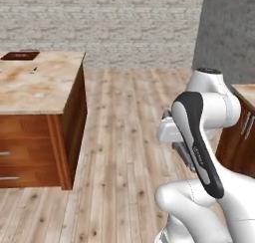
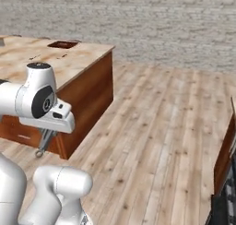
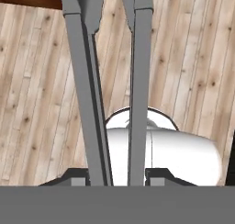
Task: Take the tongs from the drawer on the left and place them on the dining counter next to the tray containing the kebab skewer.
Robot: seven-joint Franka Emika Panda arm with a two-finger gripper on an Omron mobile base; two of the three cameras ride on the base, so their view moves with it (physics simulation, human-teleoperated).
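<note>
Grey metal tongs, slim with two long narrow arms, run up the hand view from between the dark fingertips of the end effector, which is pinched on them near the bottom of that view; the arms reach out over the pale wood plank floor. In the right base view the tongs hang below the white hand, tilted, above the floor and in front of the island's near corner. In the left base view the end effector sits behind the white and dark forearm, and the tongs are hard to make out there.

Left of the arm stands the large island with a beige marbled stone tabletop veined rust-brown, on a reddish wood base. Its near face carries wide shallow reddish-brown drawer fronts with short silver bar handles, and they appear closed. At the far end of the tabletop lies a dark reddish rectangular tray, with a small thin dark item just nearer than it; what the tray holds is too small to tell. The tongs are well apart from that tray. A pale brick wall closes the far side of the room.
</note>
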